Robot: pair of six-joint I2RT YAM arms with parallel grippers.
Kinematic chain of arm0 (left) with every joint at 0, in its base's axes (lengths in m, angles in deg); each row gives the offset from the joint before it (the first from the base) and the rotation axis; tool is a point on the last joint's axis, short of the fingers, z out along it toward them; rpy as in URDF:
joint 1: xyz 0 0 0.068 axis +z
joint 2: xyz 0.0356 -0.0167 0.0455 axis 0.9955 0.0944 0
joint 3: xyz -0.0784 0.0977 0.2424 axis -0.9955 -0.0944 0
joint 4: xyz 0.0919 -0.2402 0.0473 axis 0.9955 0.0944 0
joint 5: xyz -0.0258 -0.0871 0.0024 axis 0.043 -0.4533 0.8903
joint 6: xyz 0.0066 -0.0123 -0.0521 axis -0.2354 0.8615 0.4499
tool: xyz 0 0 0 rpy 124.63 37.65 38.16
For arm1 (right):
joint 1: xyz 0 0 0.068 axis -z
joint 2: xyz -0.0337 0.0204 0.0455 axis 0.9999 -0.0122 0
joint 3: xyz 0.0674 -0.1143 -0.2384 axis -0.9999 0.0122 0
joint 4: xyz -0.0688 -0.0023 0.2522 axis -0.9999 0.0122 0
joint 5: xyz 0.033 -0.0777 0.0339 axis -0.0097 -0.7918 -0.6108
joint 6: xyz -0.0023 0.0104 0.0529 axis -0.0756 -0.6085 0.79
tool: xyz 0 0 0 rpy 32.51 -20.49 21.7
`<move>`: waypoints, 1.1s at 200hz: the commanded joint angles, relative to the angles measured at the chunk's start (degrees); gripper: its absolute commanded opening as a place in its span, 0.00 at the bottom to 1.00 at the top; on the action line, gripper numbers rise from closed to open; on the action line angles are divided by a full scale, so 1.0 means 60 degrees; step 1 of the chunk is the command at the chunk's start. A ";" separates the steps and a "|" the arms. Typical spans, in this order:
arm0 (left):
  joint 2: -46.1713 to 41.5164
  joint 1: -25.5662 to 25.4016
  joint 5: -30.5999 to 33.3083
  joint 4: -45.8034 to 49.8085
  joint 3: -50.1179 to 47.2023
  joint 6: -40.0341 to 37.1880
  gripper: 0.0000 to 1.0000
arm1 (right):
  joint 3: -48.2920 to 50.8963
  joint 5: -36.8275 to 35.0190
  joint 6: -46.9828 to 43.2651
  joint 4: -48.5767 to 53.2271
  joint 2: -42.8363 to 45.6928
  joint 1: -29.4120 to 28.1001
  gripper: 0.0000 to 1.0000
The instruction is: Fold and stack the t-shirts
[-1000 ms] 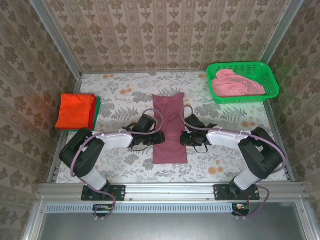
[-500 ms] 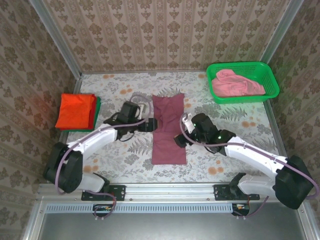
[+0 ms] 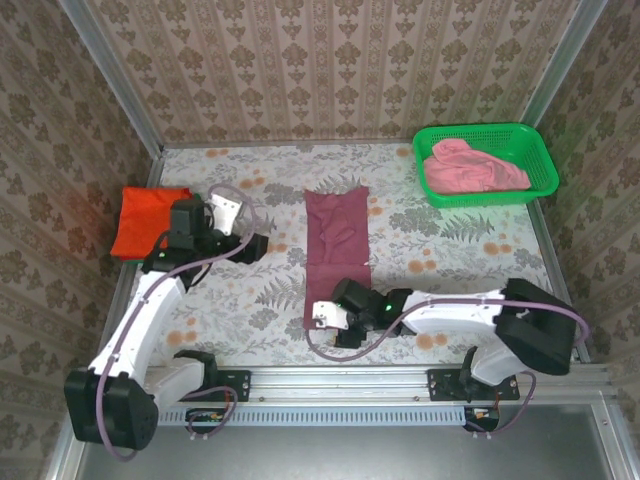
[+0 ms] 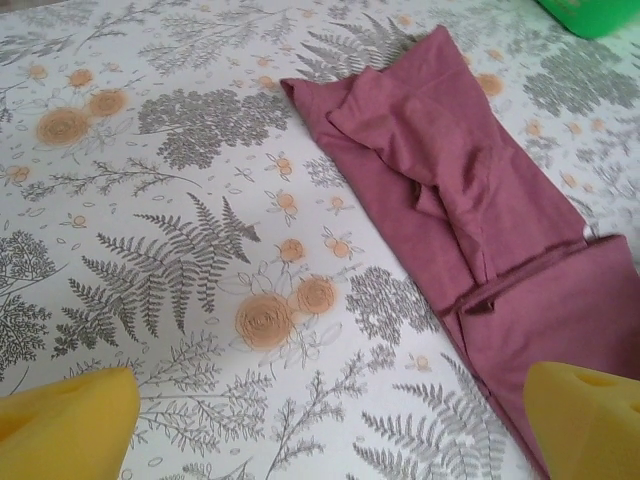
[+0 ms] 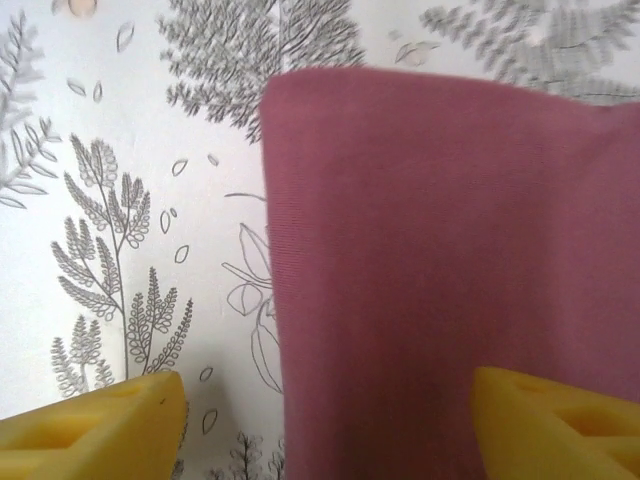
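Lying as a long folded strip down the middle of the worktop (image 3: 250, 300), the maroon t-shirt (image 3: 337, 250) has its near end under the right gripper (image 5: 325, 430). That gripper's fingers stand apart, with the cloth's near edge between them and nothing pinched. The left gripper (image 4: 325, 430) hovers spread and empty just left of the strip's far half. Bare worktop flanks both long edges. The orange t-shirt (image 3: 150, 220) lies at the left edge, and the pink t-shirt (image 3: 470, 168) sits in the green basket (image 3: 480, 197) at the far right.

Centre of table (image 3: 450, 250): long shirt (image 3: 337, 240), lengthwise. Left edge: stack (image 3: 145, 218). Far right: basket (image 3: 480, 197), second shirt (image 3: 470, 168) inside. left gripper (image 3: 255, 245) between stack and long shirt; right gripper (image 3: 325, 318) at its near end.
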 commanded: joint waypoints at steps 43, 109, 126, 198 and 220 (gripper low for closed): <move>-0.1025 0.0087 -0.1272 0.0419 -0.0969 -0.1539 1.00 | -0.0385 -0.0657 -0.0310 -0.0721 -0.0847 -0.0004 0.43; -0.1028 0.0082 -0.1554 0.0558 -0.1204 -0.2636 1.00 | -0.0559 -0.0699 -0.0352 -0.0171 -0.0537 -0.0005 0.00; -0.1116 -0.0027 -0.1564 0.0714 -0.1344 -0.3703 1.00 | -0.0546 -0.0553 -0.0388 0.0288 -0.0046 0.0063 0.00; -0.2579 -0.0053 -0.2093 0.0229 -0.2366 -0.5576 1.00 | -0.2383 0.0994 -0.2093 0.3144 0.1390 0.1825 0.00; -0.2490 -0.0046 -0.2143 0.0111 -0.2467 -0.5604 1.00 | -0.3288 0.1358 -0.2981 0.3731 0.1030 0.2597 0.00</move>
